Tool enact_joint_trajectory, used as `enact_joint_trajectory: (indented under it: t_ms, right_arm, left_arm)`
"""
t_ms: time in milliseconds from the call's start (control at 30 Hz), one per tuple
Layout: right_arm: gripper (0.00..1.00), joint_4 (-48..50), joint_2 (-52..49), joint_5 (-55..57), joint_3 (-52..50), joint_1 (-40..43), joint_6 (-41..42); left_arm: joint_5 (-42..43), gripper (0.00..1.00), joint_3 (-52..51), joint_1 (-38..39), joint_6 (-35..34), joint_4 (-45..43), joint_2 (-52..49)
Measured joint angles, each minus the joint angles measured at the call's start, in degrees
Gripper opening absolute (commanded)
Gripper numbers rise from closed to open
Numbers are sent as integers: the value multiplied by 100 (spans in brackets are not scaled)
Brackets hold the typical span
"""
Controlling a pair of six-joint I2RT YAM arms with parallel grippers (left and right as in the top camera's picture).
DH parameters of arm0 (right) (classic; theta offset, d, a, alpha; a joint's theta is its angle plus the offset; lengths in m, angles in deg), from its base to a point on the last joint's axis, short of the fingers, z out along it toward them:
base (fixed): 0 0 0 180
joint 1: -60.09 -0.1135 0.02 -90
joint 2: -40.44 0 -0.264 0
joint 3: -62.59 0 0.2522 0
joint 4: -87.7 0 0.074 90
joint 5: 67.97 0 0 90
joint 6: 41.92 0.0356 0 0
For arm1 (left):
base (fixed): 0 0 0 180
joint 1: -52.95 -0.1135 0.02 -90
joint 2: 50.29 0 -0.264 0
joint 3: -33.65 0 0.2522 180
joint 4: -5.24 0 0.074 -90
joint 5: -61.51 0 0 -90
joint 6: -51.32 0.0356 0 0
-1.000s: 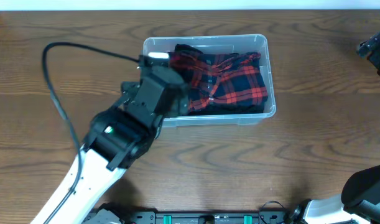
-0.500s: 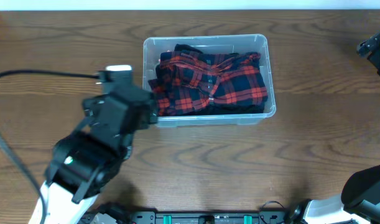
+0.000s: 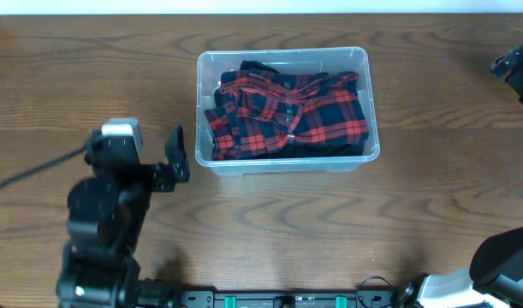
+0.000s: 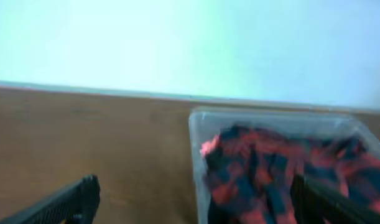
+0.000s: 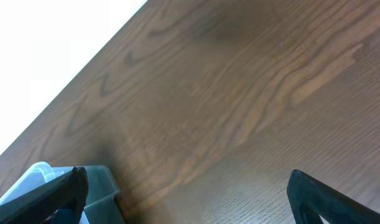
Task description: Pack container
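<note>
Overhead: fixed above, faces straight down on table (image 3: 432, 214); far enough to take in whole container (image 3: 287, 165) with wood on all sides.

Left wrist: raised and near, left of container; faces across tabletop toward far edge and pale wall (image 4: 190, 43); left fingers (image 4: 65, 202) at bottom corners; blurred.

Right wrist: close over bare wood, rolled, so far table edge runs diagonal; right fingers (image 5: 326, 199) at bottom corners.

Shared with overhead: from left wrist, container and plaid cloth (image 3: 287, 120); from right wrist, tabletop and a corner of the container.
</note>
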Motion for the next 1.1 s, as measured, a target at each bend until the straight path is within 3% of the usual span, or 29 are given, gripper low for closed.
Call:
enact_joint_trajectory:
  t_ms: [200, 300, 833, 1100]
  right_arm:
    - [99, -4, 0, 0, 0, 0, 2]
    - [99, -9, 0, 0, 0, 0, 0]
    - [99, -11, 0, 0, 0, 0, 2]
    - [99, -11, 0, 0, 0, 0, 0]
  left_arm:
    - [380, 98, -1692, -271, 39, -1698, 1108]
    - [452, 98, -2367, -328, 35, -2131, 1561]
    - [686, 98, -3650, -649, 20, -2247, 3056]
    - [769, 98, -3895, -721, 22, -2245, 3279]
